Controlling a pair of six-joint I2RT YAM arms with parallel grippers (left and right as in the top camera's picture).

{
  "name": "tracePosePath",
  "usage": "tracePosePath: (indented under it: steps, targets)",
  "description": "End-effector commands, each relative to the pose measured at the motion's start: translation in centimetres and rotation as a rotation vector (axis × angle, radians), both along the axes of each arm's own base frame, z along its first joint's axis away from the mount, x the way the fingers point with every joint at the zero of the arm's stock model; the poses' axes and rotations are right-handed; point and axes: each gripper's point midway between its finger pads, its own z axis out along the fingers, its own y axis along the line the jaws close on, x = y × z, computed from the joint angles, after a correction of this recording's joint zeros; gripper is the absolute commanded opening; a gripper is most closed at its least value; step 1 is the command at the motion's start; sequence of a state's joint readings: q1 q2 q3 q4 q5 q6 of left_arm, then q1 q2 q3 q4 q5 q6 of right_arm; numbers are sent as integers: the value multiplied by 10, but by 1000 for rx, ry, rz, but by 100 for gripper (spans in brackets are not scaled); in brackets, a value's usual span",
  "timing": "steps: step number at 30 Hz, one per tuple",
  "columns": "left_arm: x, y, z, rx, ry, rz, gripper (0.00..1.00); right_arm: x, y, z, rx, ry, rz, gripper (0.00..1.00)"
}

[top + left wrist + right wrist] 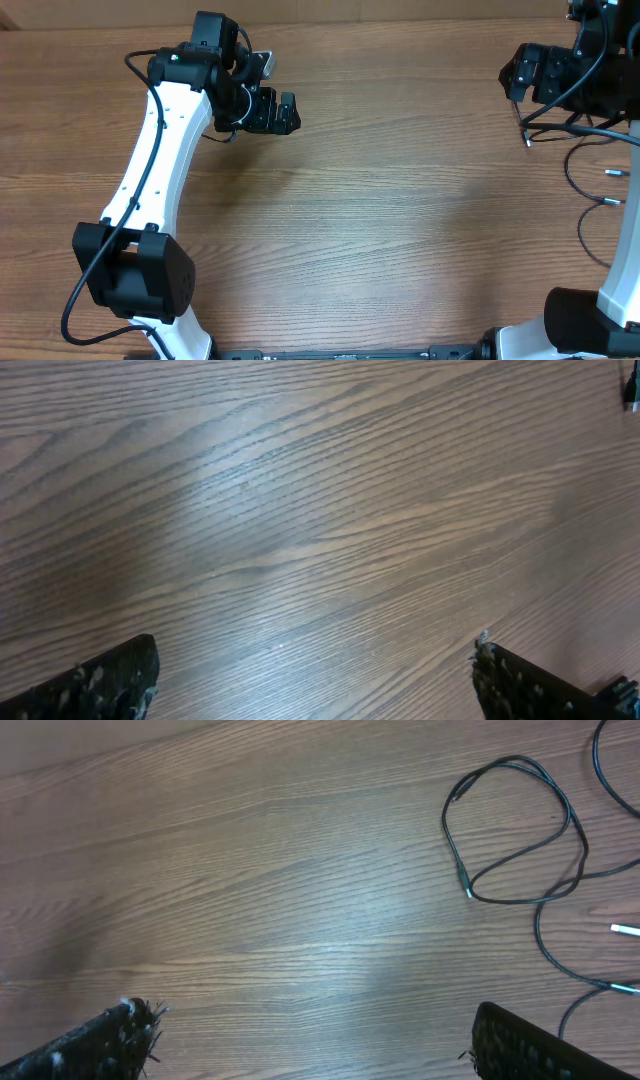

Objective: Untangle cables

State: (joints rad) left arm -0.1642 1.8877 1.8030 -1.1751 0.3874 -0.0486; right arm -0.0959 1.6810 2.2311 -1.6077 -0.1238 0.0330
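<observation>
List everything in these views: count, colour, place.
table: one, brown wood grain, fills every view
cables: several, exact count unclear, thin black with silver tips, lying near the table's right edge
left arm: one, white and black, left side
right arm: one, white and black, right edge
left gripper: one, black, open, above bare wood
right gripper: one, black, open, empty, cables off to its side

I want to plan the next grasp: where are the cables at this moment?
The cables lie at the right edge of the overhead view, beside the right arm; the right wrist view shows them at its upper right.
</observation>
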Motion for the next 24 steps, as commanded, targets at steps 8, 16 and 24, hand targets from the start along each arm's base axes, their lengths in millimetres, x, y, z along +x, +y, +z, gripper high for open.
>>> tracePosePath:
  steps: [8,16,24]
  targets:
    - [4,24,-8,151,-16,23,99,1,1,3,3,-11,-1,100]
    - [0,12,6,116,-48,6,100,1,1,3,3,-12,-1,100]
    - [0,-9,73,66,-289,-30,100,1,1,3,3,-12,-1,100]
